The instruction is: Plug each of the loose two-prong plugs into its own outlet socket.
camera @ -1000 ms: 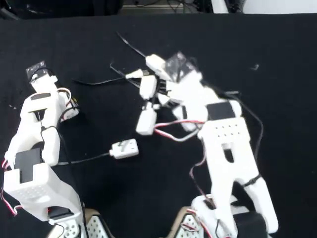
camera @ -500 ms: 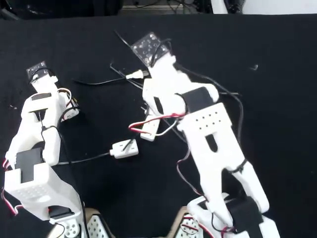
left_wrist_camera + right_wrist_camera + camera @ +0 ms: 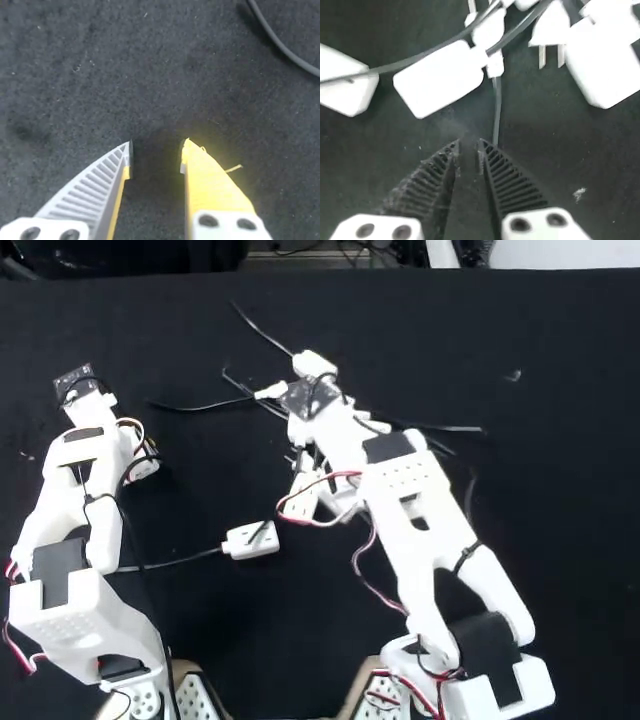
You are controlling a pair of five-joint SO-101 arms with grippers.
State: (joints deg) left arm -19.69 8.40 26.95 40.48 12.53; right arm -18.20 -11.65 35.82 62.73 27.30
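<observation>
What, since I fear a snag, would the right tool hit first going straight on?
Probably the white block ahead of the right tool; the black cord runs beside that line. Depth unclear.

You have one white socket block [image 3: 252,539] lying flat on the counter [image 3: 560,490], slots up. Its black cable [image 3: 170,562] trails off to one side, and it sits apart from the rest. The other white pieces cluster farther back, tangled in thin black leads [image 3: 260,335]. The right wrist view gives you a two-prong plug [image 3: 551,27], prongs bare, just beside a large white block [image 3: 607,65]. A smaller rectangular block [image 3: 439,78] lies near with a lead crossing it. Whether it is plug or socket you can't quite tell.
</observation>
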